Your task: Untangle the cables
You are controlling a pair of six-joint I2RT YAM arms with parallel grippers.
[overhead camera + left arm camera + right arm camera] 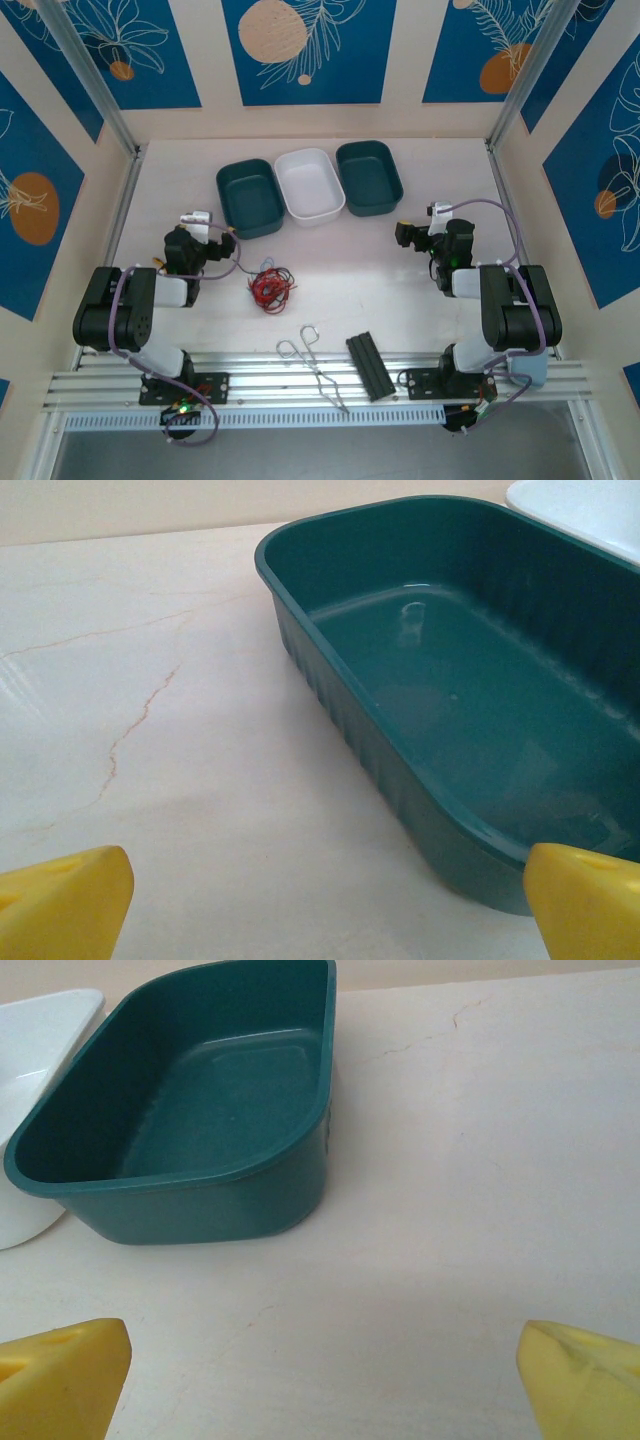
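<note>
The cables [271, 287] lie in one small tangled heap of red and black strands on the table's middle left. My left gripper [210, 228] sits to the heap's upper left, a short way off. In the left wrist view its yellow fingertips [62, 902] stand wide apart over bare table: my left gripper [330, 905] is open and empty. My right gripper [415, 228] rests at the right side, far from the cables. Its yellow fingertips [60, 1375] are also spread wide, so my right gripper [325, 1380] is open with nothing in it.
Three trays stand in a row at the back: a dark green tray [248, 197], a white tray [310, 184] and another green tray [369, 177]. Metal tongs [312, 365] and a black ribbed block [369, 365] lie near the front edge.
</note>
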